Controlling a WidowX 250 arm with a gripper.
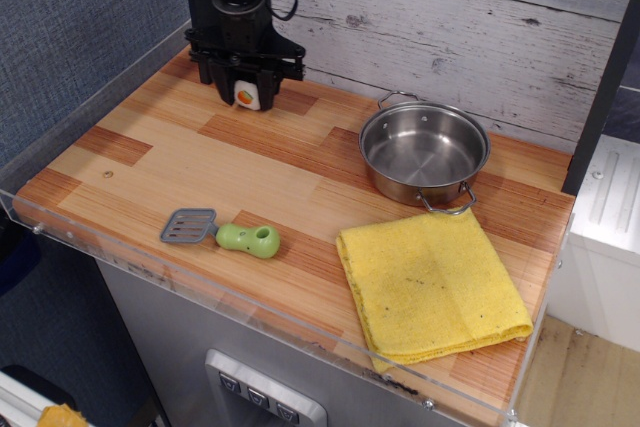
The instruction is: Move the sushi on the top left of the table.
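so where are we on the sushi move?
Done: the gripper has the sushi between its jaws and is at the table's far-left corner. In hand: placing it; whether it touches the wood is unclear. Left: release and retreat.

small sushi [246, 96], white rice face with orange-green centre turned toward camera, upright at back left of the plank-striped wooden table [200, 172], pinched between black jaws.
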